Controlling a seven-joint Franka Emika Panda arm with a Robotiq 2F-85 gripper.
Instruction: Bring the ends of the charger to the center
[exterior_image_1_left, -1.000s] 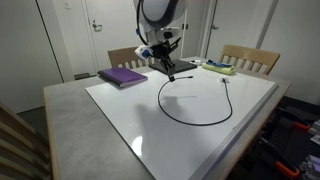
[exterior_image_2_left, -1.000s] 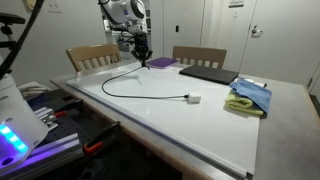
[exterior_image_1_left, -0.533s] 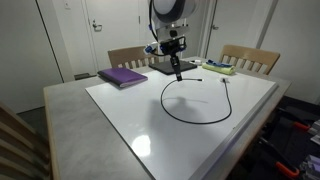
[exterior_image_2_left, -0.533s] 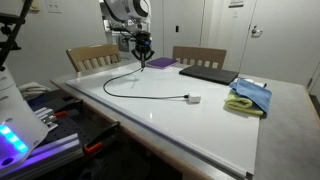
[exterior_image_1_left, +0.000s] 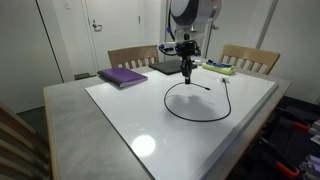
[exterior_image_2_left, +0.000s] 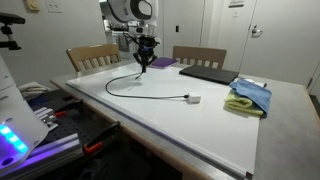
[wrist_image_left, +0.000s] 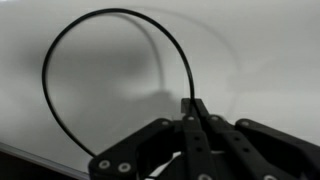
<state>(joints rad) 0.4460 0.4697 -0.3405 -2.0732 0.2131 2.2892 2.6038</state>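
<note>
Now the claw (wrist_image_left: 195, 116) pinches one end of the charger (wrist_image_left: 108, 10), its cable looping away.

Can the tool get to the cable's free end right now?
Probably, once it lets go: the free end lies on the board, but the tool is shut on the other end.

charger (exterior_image_1_left: 166, 101): thin black cable, open loop | free end (exterior_image_1_left: 225, 82) lies flat
</note>
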